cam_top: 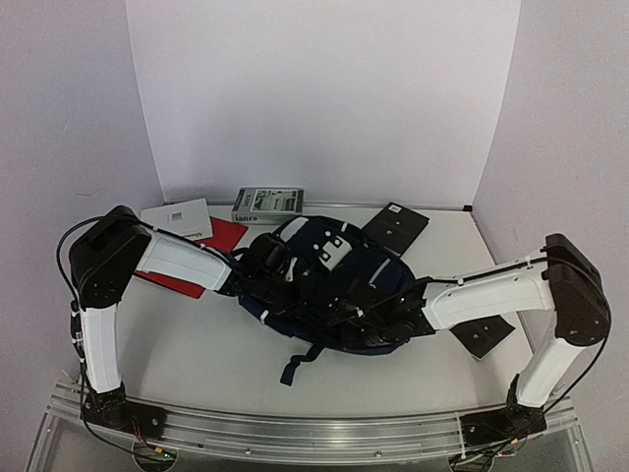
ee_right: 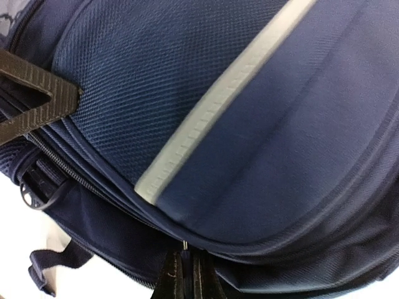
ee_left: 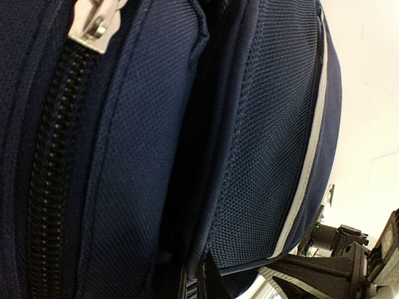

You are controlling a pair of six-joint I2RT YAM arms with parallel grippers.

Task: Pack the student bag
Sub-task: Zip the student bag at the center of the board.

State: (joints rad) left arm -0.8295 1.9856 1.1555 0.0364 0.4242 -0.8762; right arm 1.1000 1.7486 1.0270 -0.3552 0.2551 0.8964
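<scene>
1. Currently the student bag point(cam_top: 329, 295) is seen lying flat in the middle of the tabletop point(cam_top: 197, 344), between the two arms. Its long axis runs roughly left to right, tilted from far-left to near-right.
2. The left pincer point(cam_top: 280, 267) is set against the bag's near side. Its wrist view is filled with navy fabric and a closed zip with a silver zip pull point(ee_left: 93, 28). Whether it is clenched or released cannot be told.
3. The right pincer point(ee_right: 187, 277) is pressed to the bag's near edge, just under the white stripe point(ee_right: 212, 118). Its tips are drawn together, apparently on something thin at the seam. What that is cannot be made out.
4. Neither arm is judged nearer, since both meet the bag close together, near the middle of its near side. The bag lies beneath both pincers and reaches out past each of them.
5. The coming move is judged to turn on this: a pull along the long axis would be braced by the opposite arm.
6. A white booklet point(cam_top: 177, 218) and a red folder point(cam_top: 218, 239) are left behind the left arm, not yet packed.
</scene>
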